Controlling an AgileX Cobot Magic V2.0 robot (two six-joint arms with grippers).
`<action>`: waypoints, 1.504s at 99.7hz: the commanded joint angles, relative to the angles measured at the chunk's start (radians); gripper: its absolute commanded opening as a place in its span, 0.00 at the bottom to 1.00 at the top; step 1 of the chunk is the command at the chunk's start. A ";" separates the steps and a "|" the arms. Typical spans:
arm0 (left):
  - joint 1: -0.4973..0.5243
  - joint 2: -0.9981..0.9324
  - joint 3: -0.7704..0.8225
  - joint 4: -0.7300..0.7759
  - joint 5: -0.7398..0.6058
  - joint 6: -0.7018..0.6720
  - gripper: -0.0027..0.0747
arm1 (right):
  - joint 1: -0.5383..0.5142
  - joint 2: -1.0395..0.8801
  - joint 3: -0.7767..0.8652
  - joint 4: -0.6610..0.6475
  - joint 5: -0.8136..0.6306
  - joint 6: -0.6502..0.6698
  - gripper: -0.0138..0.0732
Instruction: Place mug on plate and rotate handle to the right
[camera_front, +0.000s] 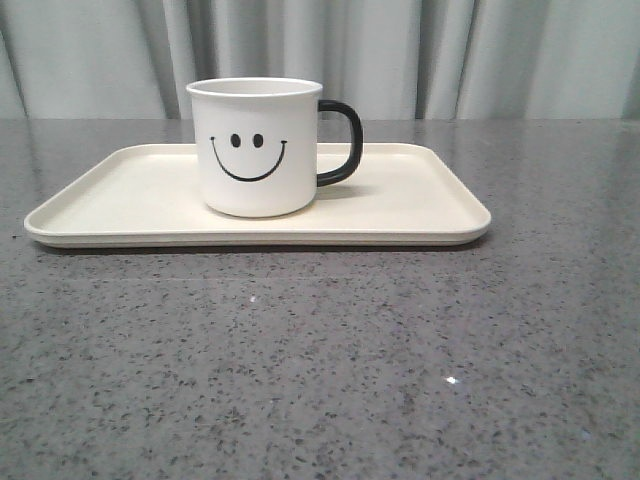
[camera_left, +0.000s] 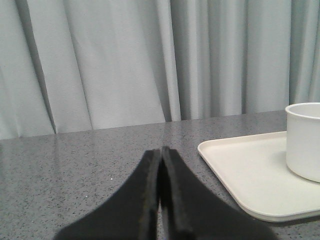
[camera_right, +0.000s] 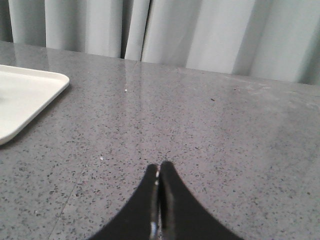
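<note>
- Nearest the front camera, the grey speckled table (camera_front: 320, 370) is lying bare ahead of the plate; neither of my arms is showing in that view.
- My left gripper (camera_left: 160, 165) is sitting with its two fingers pressed together on nothing, low over the table just beside the plate's corner.
- My right gripper (camera_right: 159, 172) is likewise closed and gripping nothing, hanging over the stone with the plate's edge off to one side.
- The mug (camera_front: 256, 147) is standing upright on the plate (camera_front: 420, 200), at about its middle, smiley facing the front camera.
- The handle (camera_front: 342, 143) is pointing to my right, so I am judging both steps done.
- Next calls for nothing but keeping both arms clear.
- Grey curtains (camera_front: 480, 55) are hanging behind; nothing is standing in the way.
</note>
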 joint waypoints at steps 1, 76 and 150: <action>0.000 -0.029 0.010 -0.011 -0.073 -0.007 0.01 | -0.001 -0.019 0.019 -0.003 -0.162 0.001 0.03; 0.000 -0.029 0.010 -0.011 -0.073 -0.007 0.01 | -0.001 -0.019 0.051 -0.004 -0.185 0.001 0.03; 0.000 -0.029 0.010 -0.011 -0.073 -0.007 0.01 | -0.001 -0.019 0.051 -0.004 -0.185 0.001 0.03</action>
